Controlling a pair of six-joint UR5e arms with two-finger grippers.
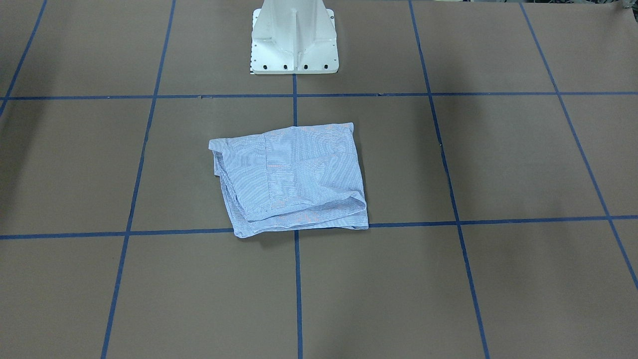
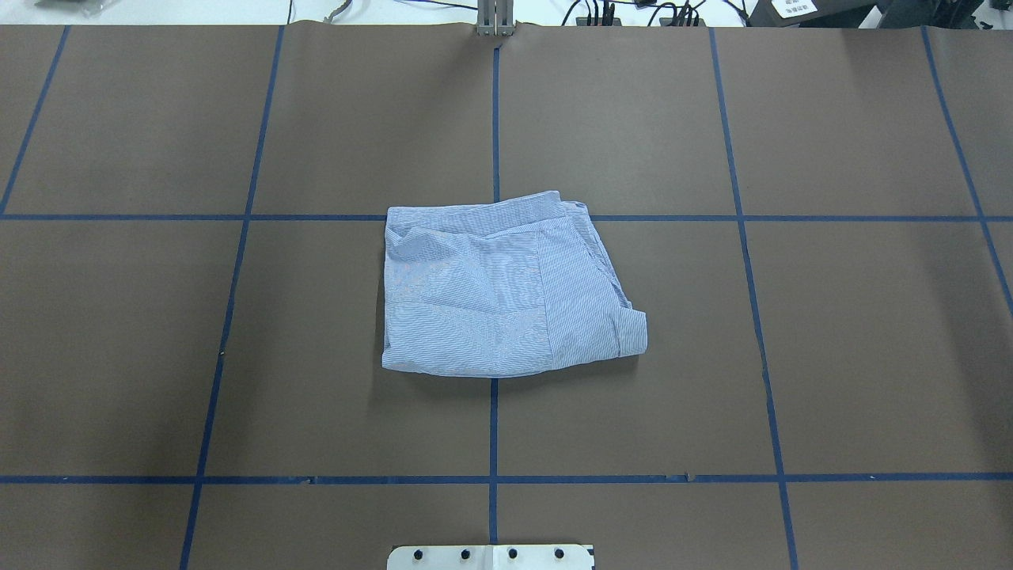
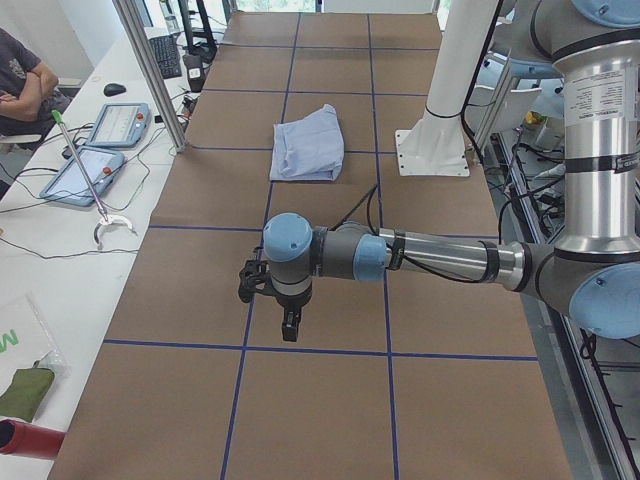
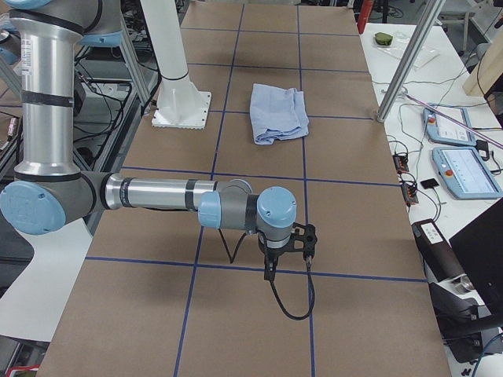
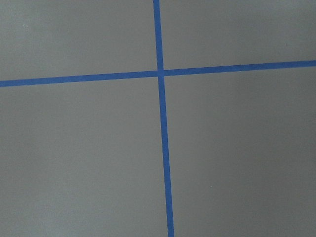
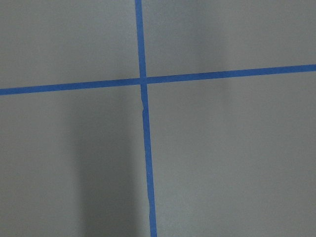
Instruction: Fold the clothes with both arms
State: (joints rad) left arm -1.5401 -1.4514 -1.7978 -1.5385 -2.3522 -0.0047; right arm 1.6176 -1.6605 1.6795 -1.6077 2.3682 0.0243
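Observation:
The light blue and white striped shirt (image 1: pixel 294 179) lies folded into a rough square at the middle of the brown table (image 2: pixel 498 289), with nothing touching it. In the exterior left view it lies far off (image 3: pixel 308 143), while my left arm stretches low over the near end of the table, its gripper (image 3: pixel 288 322) pointing down. My right arm does the same at the opposite end, its gripper (image 4: pixel 269 267) far from the shirt (image 4: pixel 278 115). I cannot tell whether either gripper is open or shut. Both wrist views show only brown table and crossing blue tape.
The white pedestal base (image 1: pixel 294 40) stands at the robot's edge of the table. Blue tape lines (image 2: pixel 494 427) divide the surface into squares. A side bench holds tablets (image 3: pixel 85 170) and cables, with a seated person's arm (image 3: pixel 25 80) beyond. An aluminium post rises at the table's far edge.

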